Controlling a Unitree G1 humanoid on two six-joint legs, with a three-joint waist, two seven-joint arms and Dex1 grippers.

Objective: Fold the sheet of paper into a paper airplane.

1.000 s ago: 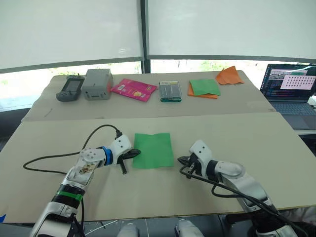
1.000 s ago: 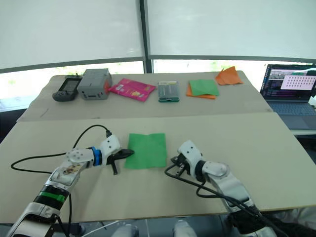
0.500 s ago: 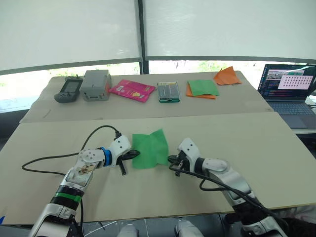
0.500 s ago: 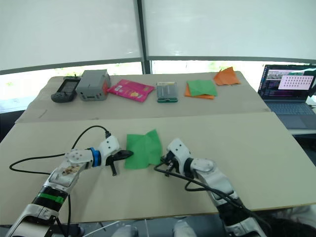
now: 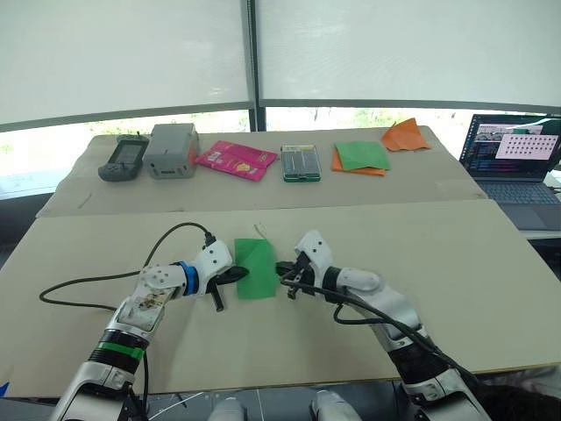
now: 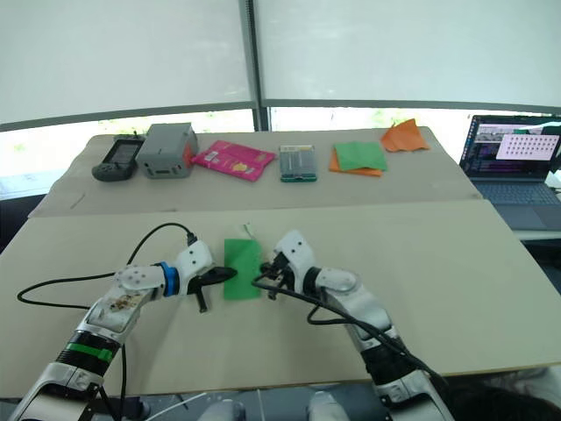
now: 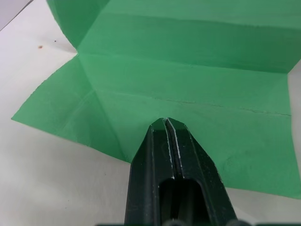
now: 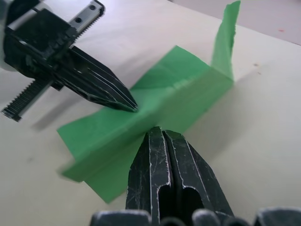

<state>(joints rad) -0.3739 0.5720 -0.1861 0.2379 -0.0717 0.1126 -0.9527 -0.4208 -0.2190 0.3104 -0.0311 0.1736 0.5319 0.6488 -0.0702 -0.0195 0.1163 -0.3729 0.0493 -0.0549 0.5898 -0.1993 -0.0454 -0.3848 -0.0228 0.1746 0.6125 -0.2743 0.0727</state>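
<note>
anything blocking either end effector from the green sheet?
Nothing visible. The sheet of paper lies folded over on bare table between them. The left end effector presses its shut tips on the sheet's left edge; the right end effector, also shut, is at the folded right side. Other items sit on the far table.

Head pair high, wrists in close.
Looking forward and down over both tables; wrist views face each other across the sheet of paper, sharing it.
</note>
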